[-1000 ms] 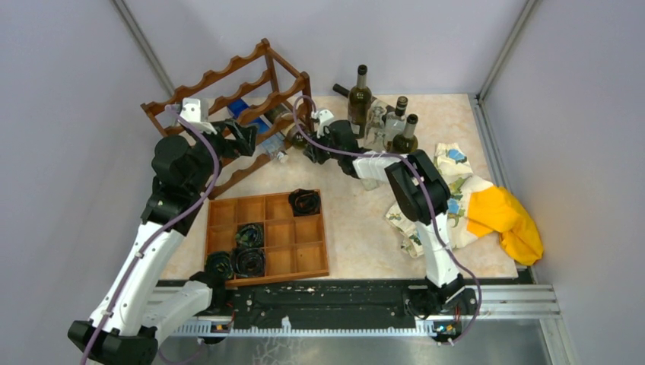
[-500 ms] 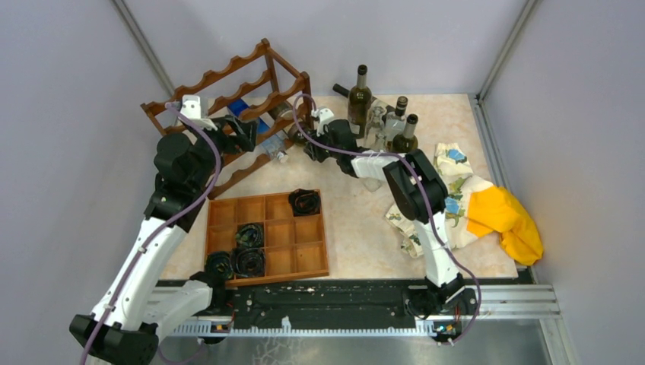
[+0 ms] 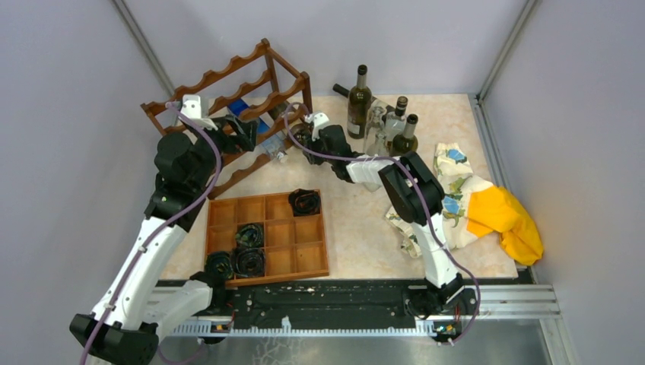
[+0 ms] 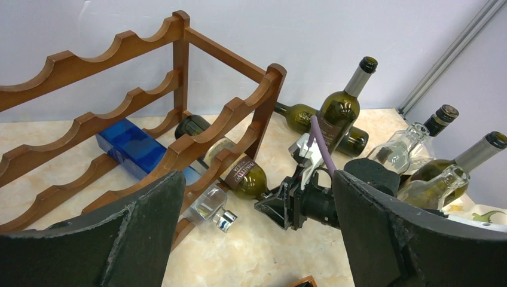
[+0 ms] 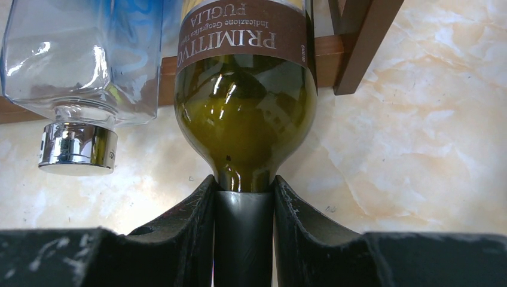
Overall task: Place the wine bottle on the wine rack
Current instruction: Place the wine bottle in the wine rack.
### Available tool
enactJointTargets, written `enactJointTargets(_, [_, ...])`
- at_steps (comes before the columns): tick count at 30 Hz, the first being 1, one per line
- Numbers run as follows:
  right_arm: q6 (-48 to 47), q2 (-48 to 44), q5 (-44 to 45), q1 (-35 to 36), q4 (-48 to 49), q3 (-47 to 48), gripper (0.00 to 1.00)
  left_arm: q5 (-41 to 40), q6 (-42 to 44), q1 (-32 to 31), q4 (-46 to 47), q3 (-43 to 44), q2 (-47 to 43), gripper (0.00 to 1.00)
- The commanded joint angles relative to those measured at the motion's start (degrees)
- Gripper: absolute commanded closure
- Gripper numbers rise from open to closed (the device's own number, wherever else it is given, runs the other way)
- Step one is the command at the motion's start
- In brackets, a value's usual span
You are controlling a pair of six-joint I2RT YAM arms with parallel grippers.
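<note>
The wine bottle point(image 5: 245, 119), green glass with a brown label, lies on its side with its body in the bottom tier of the dark wooden wine rack point(image 3: 228, 84) and its neck pointing out towards the table. My right gripper point(image 5: 244, 203) is shut on that neck, just in front of the rack point(image 4: 239, 107). From the left wrist the bottle point(image 4: 245, 176) and the right gripper point(image 4: 281, 206) show between my left fingers. My left gripper point(image 4: 257, 233) hangs open and holds nothing, by the rack's front left side point(image 3: 247, 135).
A clear square bottle point(image 5: 78, 60) with a metal cap and a blue bottle point(image 4: 134, 146) lie in the rack too. Several bottles point(image 3: 359, 99) stand at the back right. An orange-brown compartment tray point(image 3: 266, 236) holds black items. Cloths point(image 3: 506, 217) lie at the right.
My right gripper has barely moved and still holds the wine bottle by the neck. The left arm has barely shifted.
</note>
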Motion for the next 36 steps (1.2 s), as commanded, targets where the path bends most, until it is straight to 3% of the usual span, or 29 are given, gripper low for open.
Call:
enactJointTargets(1, [-2.71, -2.46, 0.56, 0.44, 12.15, 3.12, 1.0, 0.12, 1.2, 0.38, 1.1, 1.15, -1.28, 0.02])
enactJointTargets(10, [-8.81, -1.92, 0.1, 0.53, 13.64, 4.29, 1.0, -0.02, 1.36, 0.37, -0.42, 1.34, -2.25, 0.02])
enactJointTargets(36, [-11.77, 3.98, 1.22, 0.89, 10.17, 13.44, 1.0, 0.15, 1.31, 0.37, -0.43, 1.51, -2.08, 0.02])
